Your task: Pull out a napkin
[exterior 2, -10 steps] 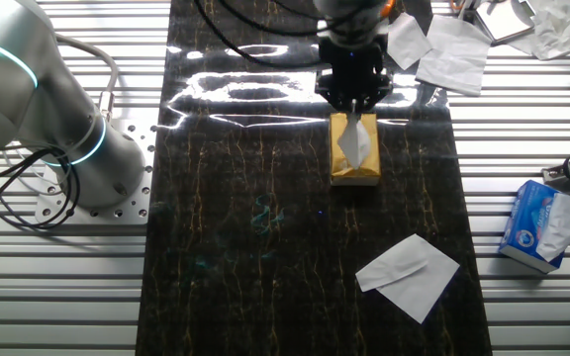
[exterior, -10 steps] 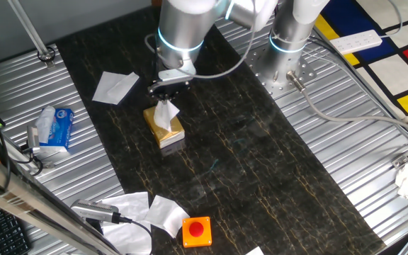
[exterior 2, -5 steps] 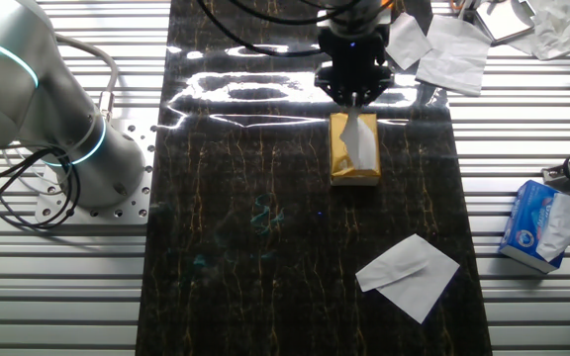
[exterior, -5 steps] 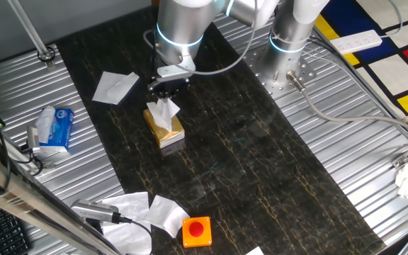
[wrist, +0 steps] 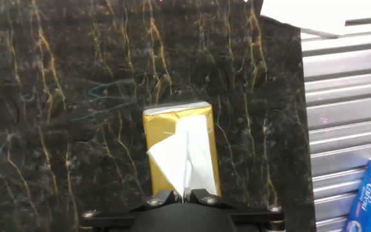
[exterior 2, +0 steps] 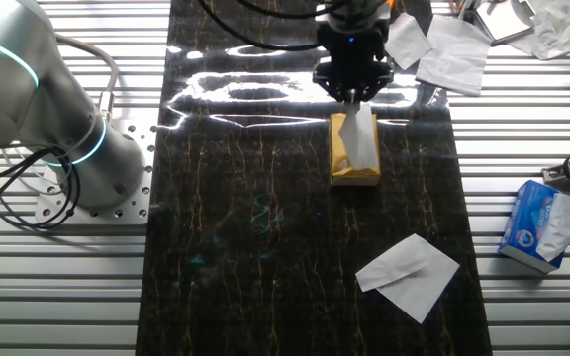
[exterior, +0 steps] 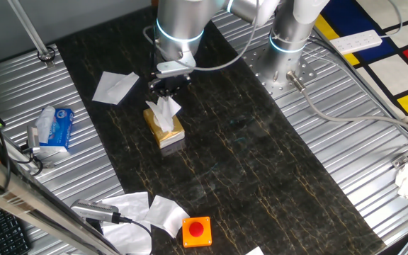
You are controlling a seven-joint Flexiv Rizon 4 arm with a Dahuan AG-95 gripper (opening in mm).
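Note:
The tan-gold tissue box [exterior: 166, 129] stands on the dark marbled mat; it also shows in the other fixed view [exterior 2: 346, 158] and in the hand view [wrist: 163, 129]. A white napkin [exterior: 164, 110] rises out of its top slot as a creased, stretched tuft, seen too in the other fixed view [exterior 2: 361, 138] and the hand view [wrist: 184, 154]. My gripper [exterior: 167, 87] is right above the box and is shut on the napkin's top end; it shows in the other fixed view [exterior 2: 353, 91] and the hand view [wrist: 185, 193], with the jaws pinching the paper.
A loose white sheet [exterior: 115, 86] lies on the mat behind the box. A blue-and-white tissue packet [exterior: 54, 129] lies on the metal slats at the left. More sheets [exterior: 160, 212] and a red button box [exterior: 196, 231] are near the front. The arm base [exterior: 285, 64] is at the back right.
My gripper has risen a little with the napkin pinched, and the tuft is drawn out longer above the box. The box has stayed in place.

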